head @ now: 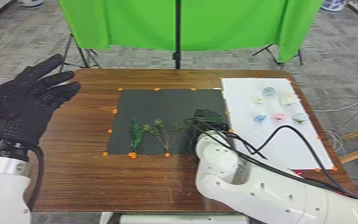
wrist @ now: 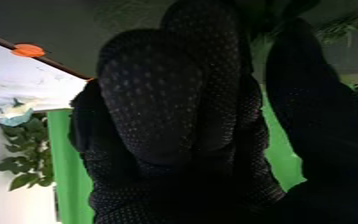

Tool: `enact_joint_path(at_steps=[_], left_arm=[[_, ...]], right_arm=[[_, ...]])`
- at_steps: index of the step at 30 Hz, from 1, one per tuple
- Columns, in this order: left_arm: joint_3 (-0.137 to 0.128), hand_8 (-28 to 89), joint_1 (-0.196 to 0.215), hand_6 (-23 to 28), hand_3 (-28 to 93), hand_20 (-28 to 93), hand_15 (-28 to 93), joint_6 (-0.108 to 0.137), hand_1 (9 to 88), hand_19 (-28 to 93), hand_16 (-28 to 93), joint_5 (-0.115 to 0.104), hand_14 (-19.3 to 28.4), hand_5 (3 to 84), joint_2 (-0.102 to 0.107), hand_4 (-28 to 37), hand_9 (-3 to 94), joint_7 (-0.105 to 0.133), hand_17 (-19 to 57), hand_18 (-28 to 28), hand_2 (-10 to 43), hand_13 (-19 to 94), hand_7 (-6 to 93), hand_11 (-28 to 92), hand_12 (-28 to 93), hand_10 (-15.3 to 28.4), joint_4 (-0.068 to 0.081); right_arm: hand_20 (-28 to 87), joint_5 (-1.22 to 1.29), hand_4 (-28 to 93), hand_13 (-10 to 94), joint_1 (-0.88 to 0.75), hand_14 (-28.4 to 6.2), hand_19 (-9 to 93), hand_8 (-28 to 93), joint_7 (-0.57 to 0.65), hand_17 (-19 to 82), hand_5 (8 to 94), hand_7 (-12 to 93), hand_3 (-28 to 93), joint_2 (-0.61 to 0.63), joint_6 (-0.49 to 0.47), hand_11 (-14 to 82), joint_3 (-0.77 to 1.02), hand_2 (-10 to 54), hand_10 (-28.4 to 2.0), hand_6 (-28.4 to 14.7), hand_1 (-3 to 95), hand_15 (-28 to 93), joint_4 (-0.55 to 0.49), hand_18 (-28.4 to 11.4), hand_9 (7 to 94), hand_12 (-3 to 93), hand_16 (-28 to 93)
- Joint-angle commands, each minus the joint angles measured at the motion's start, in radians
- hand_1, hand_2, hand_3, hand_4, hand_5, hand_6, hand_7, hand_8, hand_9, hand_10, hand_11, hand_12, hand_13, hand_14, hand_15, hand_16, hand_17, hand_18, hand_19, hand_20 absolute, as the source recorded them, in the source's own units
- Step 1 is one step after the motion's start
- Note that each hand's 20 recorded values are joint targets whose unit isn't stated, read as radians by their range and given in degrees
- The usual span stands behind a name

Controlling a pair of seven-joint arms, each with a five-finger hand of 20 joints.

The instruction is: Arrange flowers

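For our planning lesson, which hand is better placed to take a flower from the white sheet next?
Probably the right hand: it is over the black mat, near the white sheet and its flowers. The left hand is beyond the mat's far left side.

Soft, even light bathes the head view, brightest on the white paper at right; the right wrist view's left edge glares, its center in deep shadow.

Mat on tbl; sheet at mat's 3 o'clock. On mat: sprig approx. 8, 2nd sprig approx. 6. Flower heads on sheet, twd its 12. Backdrop behind tbl, 12.
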Motion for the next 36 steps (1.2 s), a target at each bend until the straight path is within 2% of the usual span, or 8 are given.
enact_joint_path(at_steps=[1, 3, 7, 12, 15, 21, 31, 36], left_arm=[[0.001, -9, 0.024, 10.3, 79, 27, 60, 0.006, 21.8, 62, -12, 0.001, 28.4, 37.4, -0.01, -25.6, 33.7, 0.005, -5.5, 26.1, 8.3, 26, 14.3, 31, 12, 21.9, 0.001], [-0.004, -9, 0.028, 10.3, 79, 27, 60, 0.002, 21.7, 62, -12, 0.004, 28.4, 37.4, -0.013, -25.5, 33.8, 0.0, -5.4, 26.1, 8.3, 26, 14.3, 31, 12, 21.8, 0.0], [-0.007, -9, 0.041, 10.2, 79, 27, 60, 0.01, 21.8, 62, -12, 0.0, 28.4, 37.3, -0.011, -25.6, 33.8, 0.014, -5.4, 26.1, 8.3, 26, 14.3, 32, 12, 21.8, -0.004], [-0.018, -9, 0.051, 10.2, 79, 27, 60, 0.01, 21.8, 62, -12, 0.001, 28.4, 37.3, -0.015, -25.6, 33.9, 0.019, -5.3, 26.0, 8.3, 26, 14.3, 32, 12, 21.7, -0.008], [-0.023, -9, 0.07, 10.1, 79, 27, 60, 0.018, 21.8, 62, -12, -0.004, 28.4, 37.3, -0.018, -25.6, 33.9, 0.035, -5.3, 26.0, 8.3, 26, 14.4, 32, 12, 21.7, -0.013], [-0.019, -9, 0.065, 10.1, 79, 27, 61, 0.017, 21.7, 62, -12, -0.005, 28.4, 37.3, -0.019, -25.6, 33.9, 0.032, -5.3, 26.1, 8.2, 26, 14.4, 32, 12, 21.5, -0.011], [-0.022, -9, 0.075, 10.0, 78, 27, 61, 0.024, 21.8, 62, -12, -0.008, 28.4, 37.1, -0.021, -25.6, 33.9, 0.04, -5.2, 26.1, 8.4, 26, 14.5, 33, 12, 21.4, -0.015], [-0.017, -9, 0.061, 10.0, 78, 27, 61, 0.018, 21.8, 62, -12, -0.006, 28.4, 37.1, -0.021, -25.5, 33.9, 0.03, -5.1, 26.1, 8.4, 26, 14.5, 33, 12, 21.3, -0.009]], right_arm=[[21, -0.014, -23, 94, 0.03, -4.6, 93, -9, 0.005, 54, 88.5, 19, 71, 0.014, -0.013, 34.8, -0.019, -8.0, -9.3, -1.4, 37.9, 53, 0.01, -21.1, 93.7, 14.8, 17], [21, -0.014, -23, 94, 0.04, -4.6, 93, -9, 0.007, 54, 88.3, 19, 71, 0.02, 0.005, 34.6, -0.027, -8.1, -9.4, -1.5, 37.9, 53, 0.01, -21.1, 93.7, 14.9, 17], [21, -0.057, -23, 94, 0.055, -4.7, 93, -8, -0.006, 54, 87.4, 18, 71, 0.039, 0.083, 34.1, -0.046, -8.2, -9.4, -1.7, 38.0, 52, -0.005, -21.3, 93.7, 15.2, 18], [22, -0.064, -23, 94, 0.064, -4.9, 93, -11, -0.053, 54, 82.3, 17, 72, 0.059, 0.126, 33.8, -0.047, -4.7, -9.7, -2.0, 35.3, 53, -0.046, -21.7, 93.7, 15.5, 18], [22, -0.023, -23, 94, 0.055, -5.0, 93, -11, -0.119, 54, 81.1, 17, 73, 0.078, 0.151, 33.6, -0.039, -1.3, -10.2, -2.3, 32.6, 53, -0.094, -22.0, 93.7, 15.8, 18], [24, 0.055, -22, 94, -0.001, -6.6, 93, -11, -0.191, 50, 79.2, 15, 73, 0.082, 0.082, 33.1, 0.021, 7.4, -11.3, -2.7, 24.9, 52, -0.152, -24.6, 93.7, 16.5, 21], [25, 0.113, -21, 94, -0.042, -7.3, 93, -12, -0.193, 50, 82.2, 13, 73, 0.084, -0.03, 34.4, 0.044, 8.3, -11.5, -1.9, 23.6, 52, -0.177, -25.6, 93.7, 16.5, 22], [26, 0.101, -21, 94, -0.057, -7.5, 93, -12, -0.192, 50, 82.5, 13, 73, 0.078, -0.062, 35.6, 0.053, 8.4, -11.5, -2.0, 23.5, 53, -0.172, -26.0, 93.7, 16.3, 21]])
